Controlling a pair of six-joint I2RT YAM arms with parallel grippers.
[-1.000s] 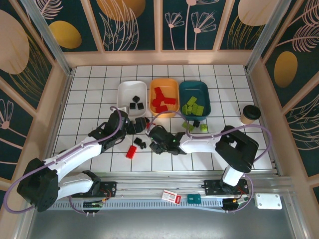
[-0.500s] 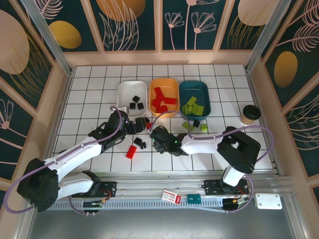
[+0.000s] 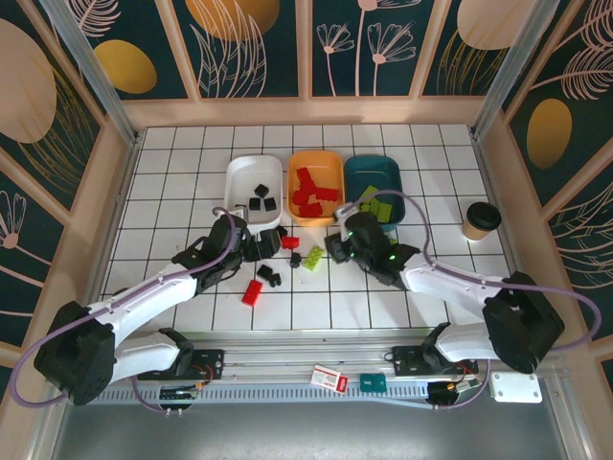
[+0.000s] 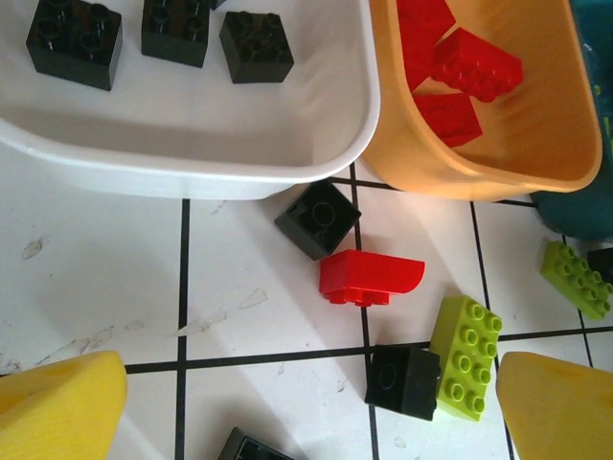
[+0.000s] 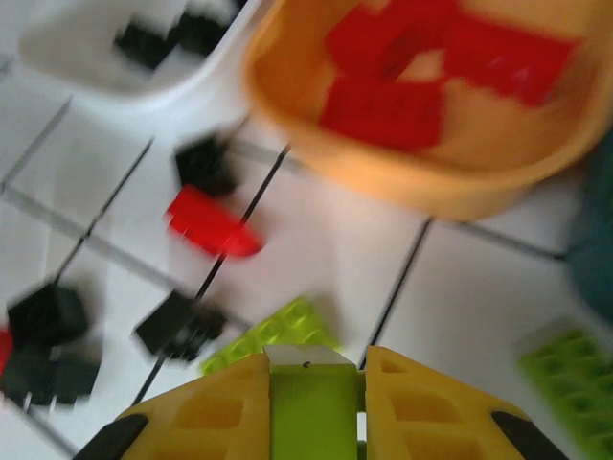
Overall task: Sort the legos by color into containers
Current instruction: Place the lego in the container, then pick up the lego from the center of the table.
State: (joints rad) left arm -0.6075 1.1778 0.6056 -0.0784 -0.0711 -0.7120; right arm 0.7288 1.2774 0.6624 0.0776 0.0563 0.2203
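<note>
Right gripper clamped on a green brick, above the tiles near the orange tray. Left gripper spread wide, empty, over loose bricks beside the white tray.

Right wrist view: motion-blurred.
Green brick: cut off at bottom edge.
Teal tray: partly hidden by right arm.

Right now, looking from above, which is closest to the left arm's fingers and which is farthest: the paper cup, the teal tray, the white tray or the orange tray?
Measured from the left fingers in the top view:
1. white tray, just behind them, left end of the row.
2. orange tray, middle of the row.
3. teal tray, right end of the row.
4. paper cup, far off to the right.
</note>
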